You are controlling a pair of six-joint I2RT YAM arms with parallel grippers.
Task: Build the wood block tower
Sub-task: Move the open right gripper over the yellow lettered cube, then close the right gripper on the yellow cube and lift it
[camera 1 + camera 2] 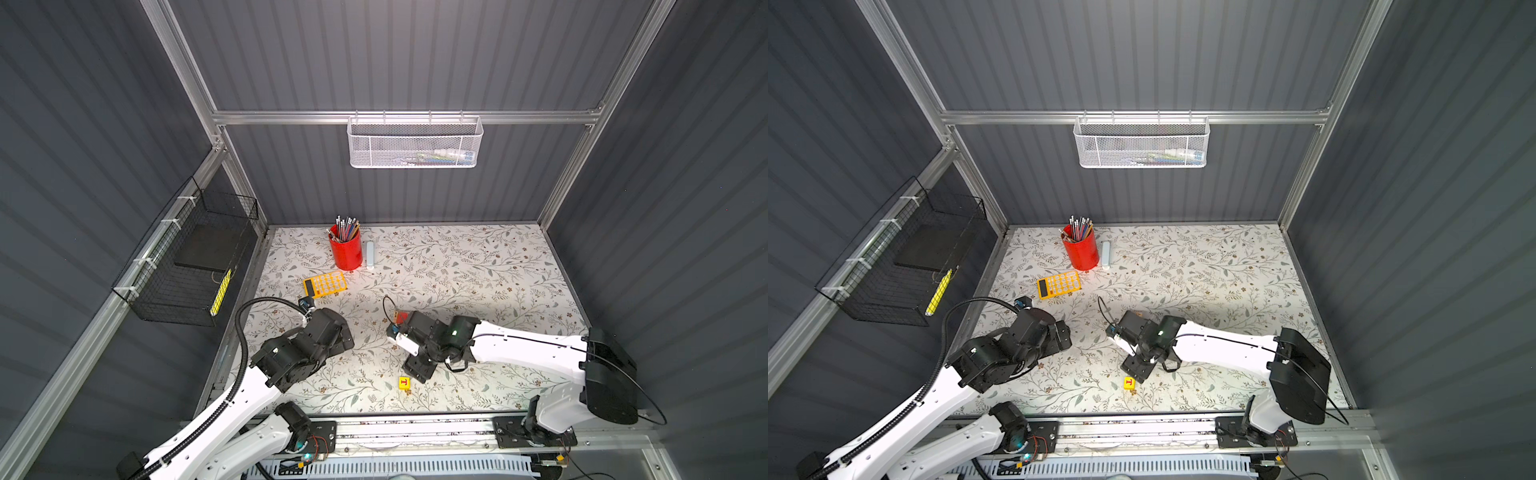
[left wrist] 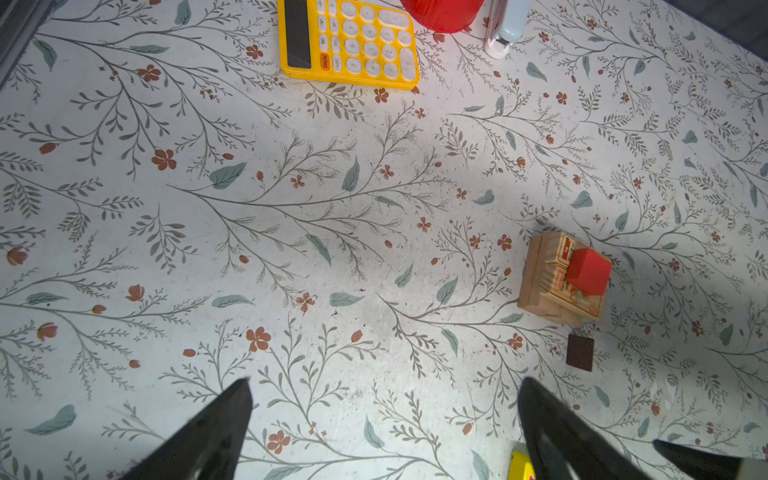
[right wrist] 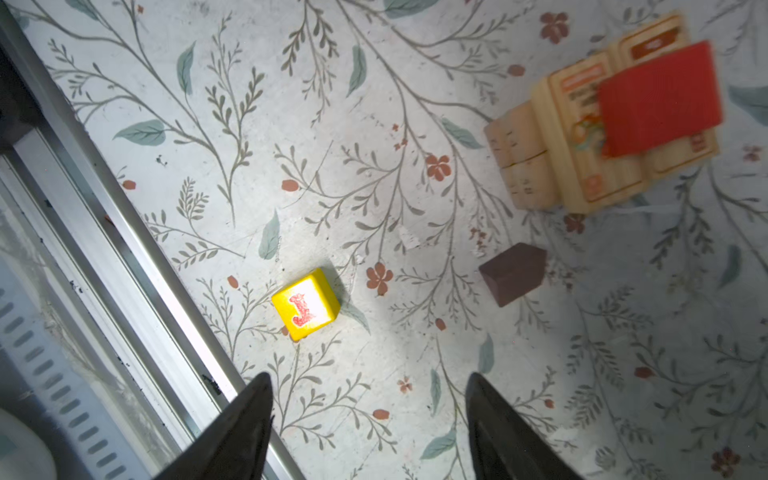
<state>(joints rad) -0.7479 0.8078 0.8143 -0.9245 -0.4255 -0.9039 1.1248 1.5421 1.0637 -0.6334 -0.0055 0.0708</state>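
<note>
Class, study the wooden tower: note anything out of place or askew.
The red cube sits off-centre, toward one edge of the stacked planks. The brown wedge and yellow cube lie loose on the table, apart from the planks.

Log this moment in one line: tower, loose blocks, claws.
tower: red cube on top | yellow cube, brown wedge: loose | left claw: open, empty | right claw: open, empty

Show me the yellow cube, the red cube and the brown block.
yellow cube [image 3: 305,305]: right wrist view, printed face.
red cube [image 2: 588,272]: left wrist view, its middle.
brown block [image 3: 513,279]: right wrist view, its middle.
</note>
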